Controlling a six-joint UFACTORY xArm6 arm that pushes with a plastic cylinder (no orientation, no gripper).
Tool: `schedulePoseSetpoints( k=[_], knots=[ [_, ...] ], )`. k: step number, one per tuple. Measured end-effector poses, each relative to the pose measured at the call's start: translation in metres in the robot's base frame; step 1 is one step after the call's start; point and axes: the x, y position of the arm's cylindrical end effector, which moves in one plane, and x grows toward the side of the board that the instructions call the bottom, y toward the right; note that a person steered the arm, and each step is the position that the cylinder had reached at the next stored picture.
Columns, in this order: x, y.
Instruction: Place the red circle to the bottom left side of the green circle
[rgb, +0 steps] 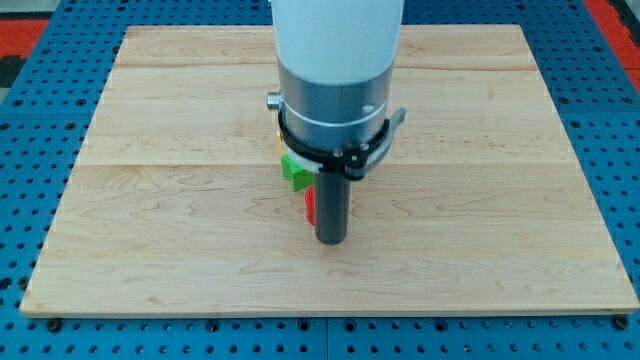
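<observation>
Wooden board (150, 230): bare wood runs wide at frame left out to its edge. Near centre, a green block (294, 169) peeks out beneath the arm; shape unclear. Just below it, a sliver of the red circle (310, 205) touches the rod's left side. My tip (330, 241) sits lower centre; no fingers, bare rod. Frame right: open wood.

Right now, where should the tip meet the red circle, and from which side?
My tip hides most of the red circle; only its left edge shows, below the green block. No grip is possible, only pushing. Meet its round side wall squarely, probably from the near side, slightly right, to send it away toward the green block.
</observation>
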Motion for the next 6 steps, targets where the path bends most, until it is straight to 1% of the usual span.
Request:
schedulePoseSetpoints(
  k=[1, 2, 3, 4, 6],
  knots=[
    [-0.016, 0.000],
    [-0.005, -0.003],
    [-0.009, -0.023],
    [-0.014, -0.023],
    [-0.032, -0.002]
  ],
)
